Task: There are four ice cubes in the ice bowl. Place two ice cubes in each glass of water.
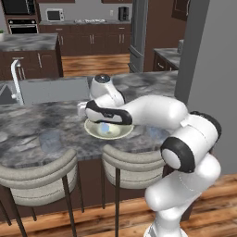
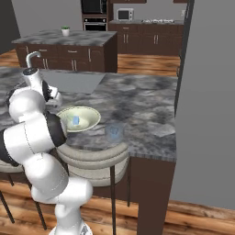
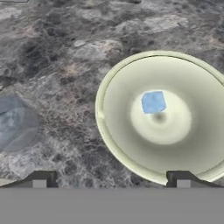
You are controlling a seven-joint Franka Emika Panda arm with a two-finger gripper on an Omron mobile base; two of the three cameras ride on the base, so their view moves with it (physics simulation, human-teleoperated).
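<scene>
The ice bowl point(image 3: 131, 153) fills the right side of the hand view, sitting on the grey marble counter point(image 3: 65, 57). One blue ice cube point(image 3: 153, 102) lies in it, near the middle. A glass of water point(image 3: 15, 122) stands at the left edge of that view, well apart from the bowl. The gripper point(image 3: 111, 179) shows at the bottom with its jaws wide apart, holding nothing. In the right base view the bowl point(image 2: 89, 120) is left of centre, with a glass point(image 2: 114, 131) just right of it. No writing can be read anywhere.
</scene>
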